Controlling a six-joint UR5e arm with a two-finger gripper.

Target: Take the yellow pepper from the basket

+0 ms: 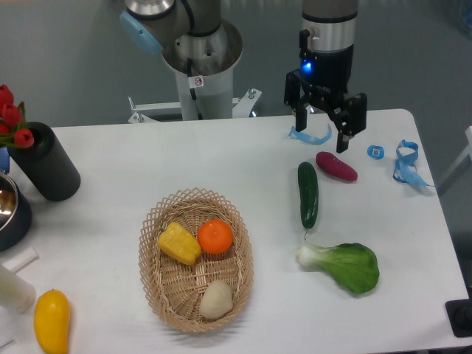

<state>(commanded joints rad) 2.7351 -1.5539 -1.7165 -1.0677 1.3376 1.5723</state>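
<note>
The yellow pepper [179,243] is blocky and ridged and lies in the left half of the wicker basket [166,304], touching an orange [215,237]. A pale beige potato-like vegetable [216,300] lies at the basket's near end. My gripper [322,137] hangs over the far right of the table, well away from the basket, just above and left of a purple eggplant [336,166]. Its fingers are spread apart and hold nothing.
A green cucumber [307,194] and a bok choy [344,265] lie right of the basket. A smooth yellow oval fruit [51,321] lies at the front left. A black cylinder with red flowers [44,161] and a dark metal bowl [11,210] stand at the left. Blue clips [404,161] lie at far right.
</note>
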